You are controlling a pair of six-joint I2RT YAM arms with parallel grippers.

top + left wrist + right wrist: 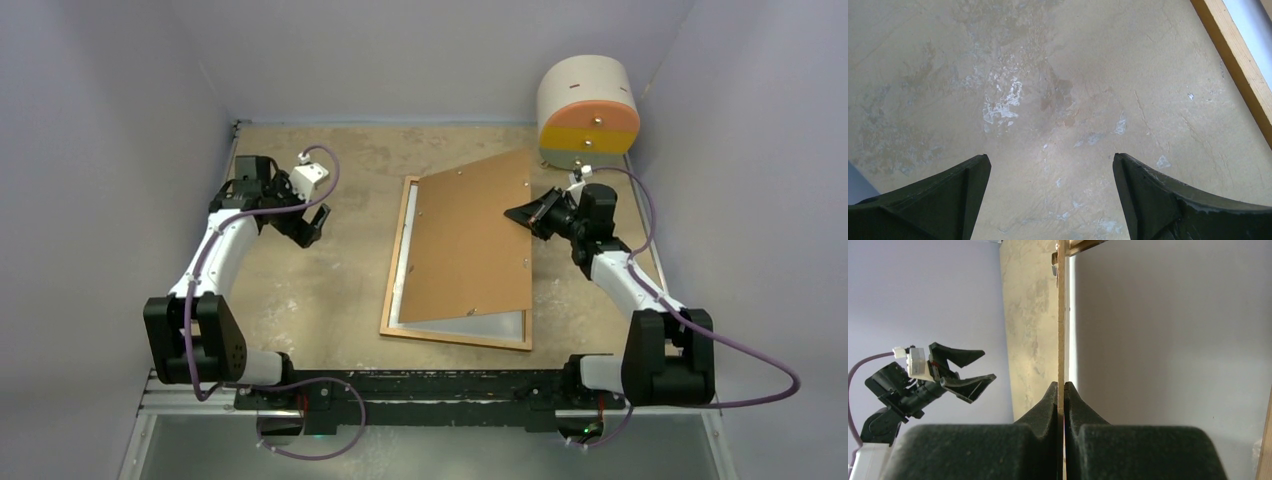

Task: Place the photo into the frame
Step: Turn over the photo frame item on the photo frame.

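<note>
At mid-table lies the frame (455, 340), thin orange-brown wood around a pale pane. Its brown backing board (470, 240) tilts up, its right edge pinched by the right gripper (520, 213). The left gripper (316, 224) hangs spread wide, apart.

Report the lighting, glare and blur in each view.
Top external: even, soft light with faint shadows; a pale bright strip inside the frame at its near end, glare or print unclear. Left wrist: table sharp, the open left gripper dark. Right wrist: right gripper, shut on the board, nearly silhouetted; a bright backlit sliver beside the board.
</note>
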